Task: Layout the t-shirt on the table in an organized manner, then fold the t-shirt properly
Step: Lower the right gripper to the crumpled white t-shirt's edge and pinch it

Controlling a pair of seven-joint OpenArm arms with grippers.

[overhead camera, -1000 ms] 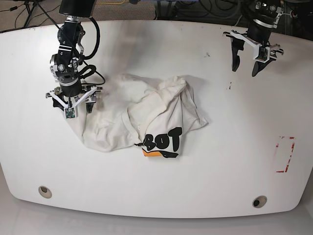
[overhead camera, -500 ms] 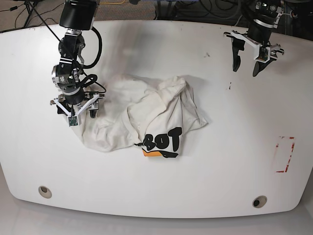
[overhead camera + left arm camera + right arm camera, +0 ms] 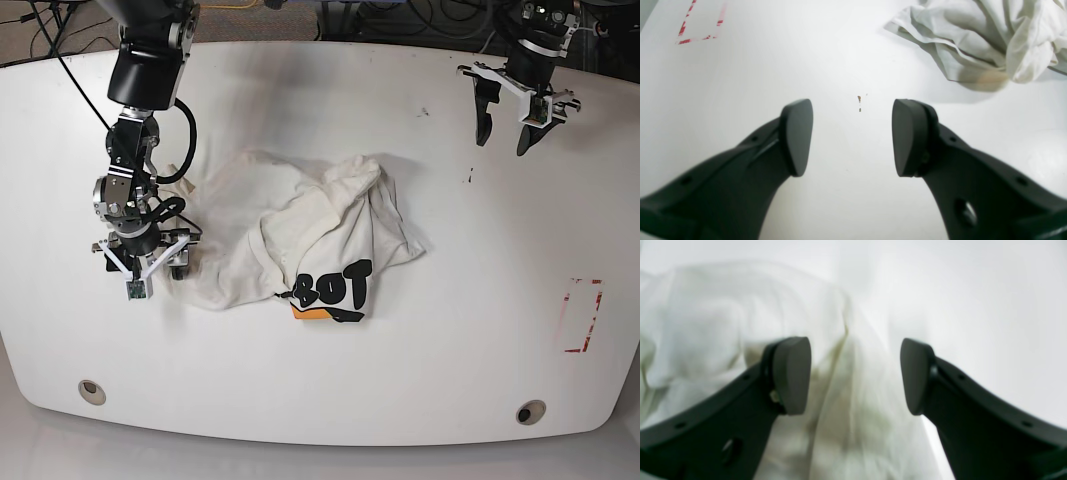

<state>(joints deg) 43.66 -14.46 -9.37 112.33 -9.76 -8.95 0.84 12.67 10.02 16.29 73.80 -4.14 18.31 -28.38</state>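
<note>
The t-shirt lies crumpled in the middle of the white table, with black lettering and an orange patch showing at its front edge. My right gripper hangs over the shirt's left edge. In the right wrist view it is open, its fingers straddling a fold of the white cloth, which lies loose between and below them. My left gripper is open at the far right of the table, well away from the shirt. In the left wrist view it is over bare tabletop, with the shirt ahead.
A red tape rectangle marks the table's right side. Two round grommet holes sit near the front edge. Small dark marks dot the table below the left gripper. Cables lie beyond the far edge.
My right gripper has moved toward the table's front along the shirt's left edge, and the cloth there has not moved. The left arm has not moved.
</note>
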